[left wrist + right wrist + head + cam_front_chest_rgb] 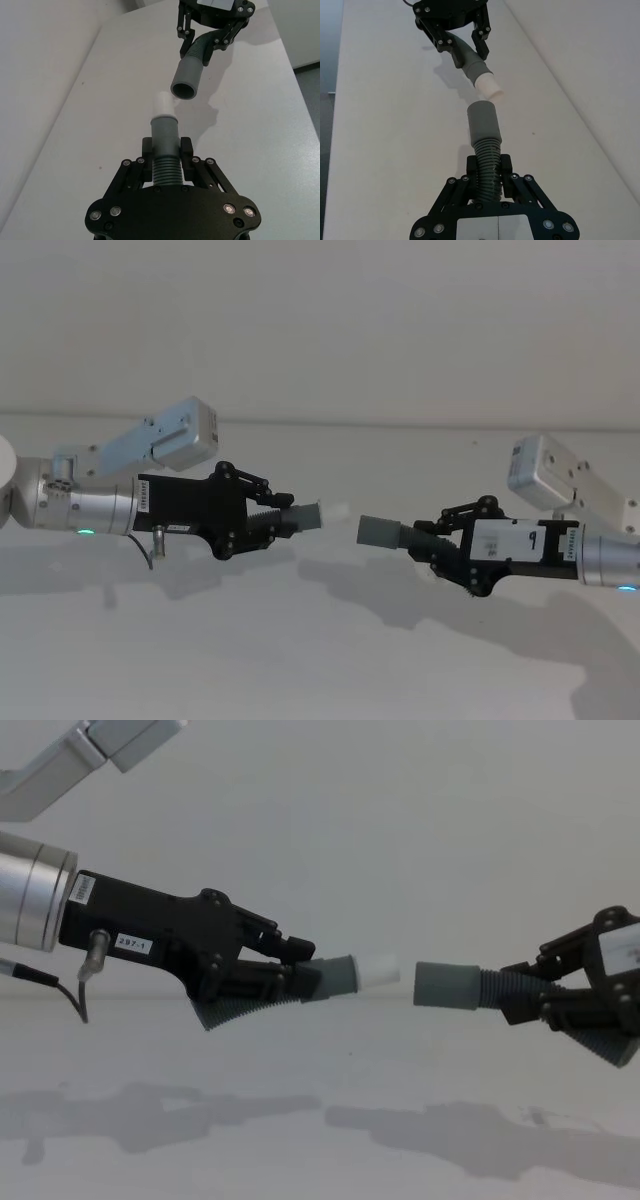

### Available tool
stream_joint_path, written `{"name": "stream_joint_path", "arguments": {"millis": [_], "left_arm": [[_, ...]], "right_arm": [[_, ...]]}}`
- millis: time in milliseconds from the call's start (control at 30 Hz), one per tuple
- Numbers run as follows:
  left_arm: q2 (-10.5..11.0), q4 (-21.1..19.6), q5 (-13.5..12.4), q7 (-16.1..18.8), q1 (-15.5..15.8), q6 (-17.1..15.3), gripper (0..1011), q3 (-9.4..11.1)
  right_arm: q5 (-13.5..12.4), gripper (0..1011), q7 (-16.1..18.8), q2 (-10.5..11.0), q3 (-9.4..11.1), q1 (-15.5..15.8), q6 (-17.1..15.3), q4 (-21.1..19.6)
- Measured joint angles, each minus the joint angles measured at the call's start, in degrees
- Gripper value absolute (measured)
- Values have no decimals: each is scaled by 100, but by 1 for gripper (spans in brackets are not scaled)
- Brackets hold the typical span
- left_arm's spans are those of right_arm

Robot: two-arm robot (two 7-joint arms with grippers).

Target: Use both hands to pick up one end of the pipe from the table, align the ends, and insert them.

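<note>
Both pipe pieces hang in the air above the white table (300, 660). My left gripper (275, 520) is shut on the ribbed part of one pipe piece (164, 132), whose narrow white-rimmed end (378, 970) points to the right. My right gripper (440, 540) is shut on the ribbed part of the other pipe piece (487, 150), and its wider plain sleeve (447, 985) points to the left. The two ends face each other across a small gap and do not touch. In the left wrist view the sleeve's open mouth (184, 91) sits slightly off the white end's line.
A thin cable (150, 550) dangles from my left wrist. A pale wall rises behind the table. The table's long edge and a grey floor (310, 90) show beside the right gripper (207, 42). The arms' shadows fall on the bare surface below.
</note>
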State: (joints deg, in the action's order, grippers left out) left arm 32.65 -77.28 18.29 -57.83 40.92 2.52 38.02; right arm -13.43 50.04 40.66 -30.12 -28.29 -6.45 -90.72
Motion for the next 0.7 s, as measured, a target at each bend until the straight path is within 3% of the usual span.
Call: {"name": "stream_joint_path", "arguments": {"millis": [700], "left_arm": [[29, -10, 128, -83, 61, -5, 320, 108]], "right_arm": [[-208, 275, -97, -79, -37, -57, -101, 62]]}}
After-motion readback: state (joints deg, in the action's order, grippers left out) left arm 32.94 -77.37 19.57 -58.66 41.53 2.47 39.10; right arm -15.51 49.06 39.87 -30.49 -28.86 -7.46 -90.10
